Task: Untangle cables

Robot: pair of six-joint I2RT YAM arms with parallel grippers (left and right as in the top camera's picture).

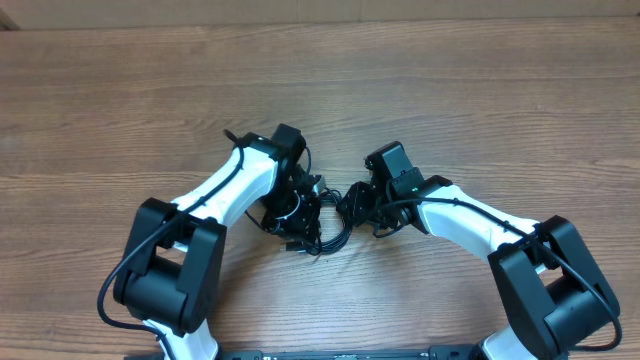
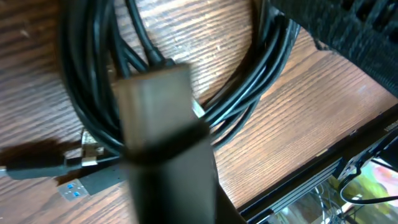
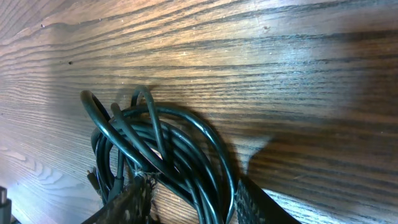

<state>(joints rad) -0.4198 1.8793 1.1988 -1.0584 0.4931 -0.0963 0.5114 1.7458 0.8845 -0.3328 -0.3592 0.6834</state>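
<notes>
Blurred USB plug at left gripper shows in front of cables; grip cannot be told. Right gripper is spread, with the coil's edge between its fingers. Step: securing the bundle. Next, probably: pinch one loop, draw outward.

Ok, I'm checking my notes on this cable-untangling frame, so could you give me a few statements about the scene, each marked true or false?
1. The cables are black and looped in one bundle. True.
2. The bundle lies on a metal tray. False: it lies on the wooden table.
3. The left gripper and right gripper are both at the bundle. True.
4. A plug with a blue insert lies beside the coil. True.
5. A second coil lies at the table's far edge. False: only one bundle shows, between the arms.
</notes>
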